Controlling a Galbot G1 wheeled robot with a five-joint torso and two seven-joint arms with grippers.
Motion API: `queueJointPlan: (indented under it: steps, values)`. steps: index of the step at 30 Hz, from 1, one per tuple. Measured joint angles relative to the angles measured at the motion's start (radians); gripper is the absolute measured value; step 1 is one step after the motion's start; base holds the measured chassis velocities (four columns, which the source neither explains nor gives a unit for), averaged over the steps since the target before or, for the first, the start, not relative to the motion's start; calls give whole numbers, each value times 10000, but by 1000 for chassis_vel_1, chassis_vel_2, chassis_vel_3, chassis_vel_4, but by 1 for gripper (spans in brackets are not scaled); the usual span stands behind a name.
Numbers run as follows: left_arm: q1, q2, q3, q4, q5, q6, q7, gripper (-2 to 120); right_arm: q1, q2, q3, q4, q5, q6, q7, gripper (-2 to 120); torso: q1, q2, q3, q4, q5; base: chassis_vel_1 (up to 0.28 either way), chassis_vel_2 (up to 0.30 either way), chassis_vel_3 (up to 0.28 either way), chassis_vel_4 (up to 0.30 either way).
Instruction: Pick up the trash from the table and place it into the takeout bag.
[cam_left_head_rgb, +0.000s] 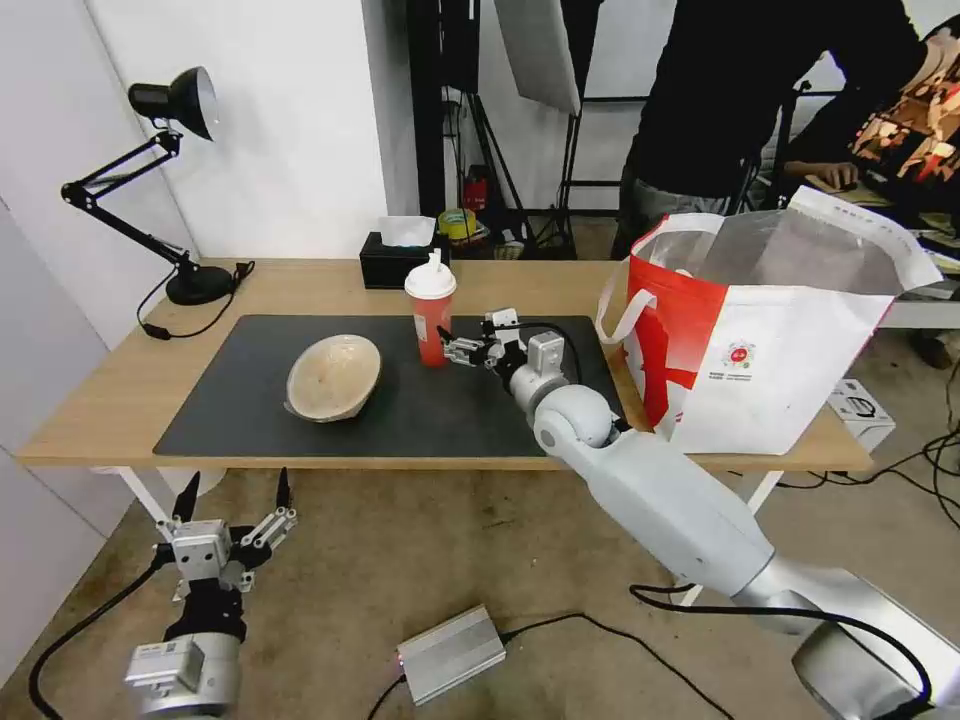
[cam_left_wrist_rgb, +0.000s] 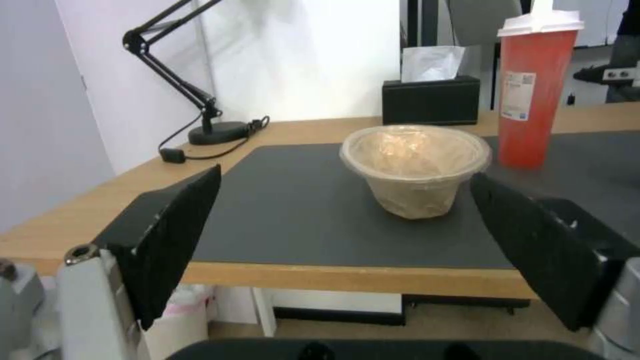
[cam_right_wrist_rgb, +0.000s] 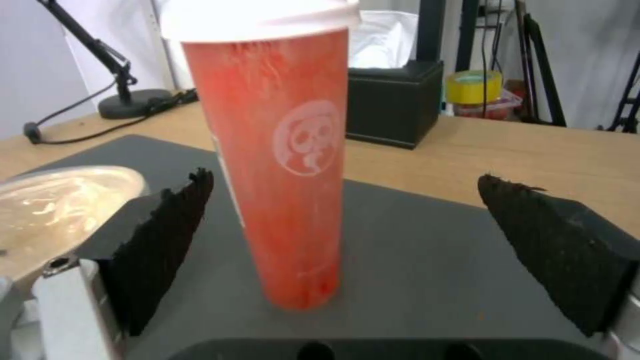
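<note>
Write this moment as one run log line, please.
right gripper: open, beside red cup | left gripper: open, in front of table

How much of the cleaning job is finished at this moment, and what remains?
Done: nothing can be confirmed; the inside of the takeout bag is hidden. In hand: the right gripper, open, is beside the red drink cup, which stands on the dark mat between its fingers in the wrist view, not yet gripped. Left: the cup and the beige bowl are on the table. The left gripper waits open in front of the table edge.

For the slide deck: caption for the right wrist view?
Open right gripper lined up on the upright red cup on the mat, fingers apart on either side, not touching.
</note>
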Motion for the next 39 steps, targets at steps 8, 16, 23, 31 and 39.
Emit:
queueJointPlan:
  steps: [8, 16, 23, 31, 39]
  values:
    - [-16, -2, 27, 59, 0, -9, -6, 100, 74, 320, -22, -645, -198, 163, -104, 100, 1, 0, 0, 0, 0, 0, 0, 0, 0]
    - [-27, 0, 23, 88, -1, -27, -7, 100, 141, 533, -53, -940, -243, 202, -128, 100, 1, 0, 0, 0, 0, 0, 0, 0, 0]
    - [-59, 8, 41, 121, -6, -37, -8, 100, 232, 681, -94, -1210, -269, 245, -161, 100, 1, 0, 0, 0, 0, 0, 0, 0, 0]
    - [-47, 19, 47, 124, -7, -43, -8, 100, 297, 767, -141, -1377, -286, 271, -195, 100, 1, 0, 0, 0, 0, 0, 0, 0, 0]
    - [-37, 7, 64, 123, -7, -49, -8, 100, 418, 948, -182, -1744, -293, 408, -311, 100, 1, 0, 0, 0, 0, 0, 0, 0, 0]
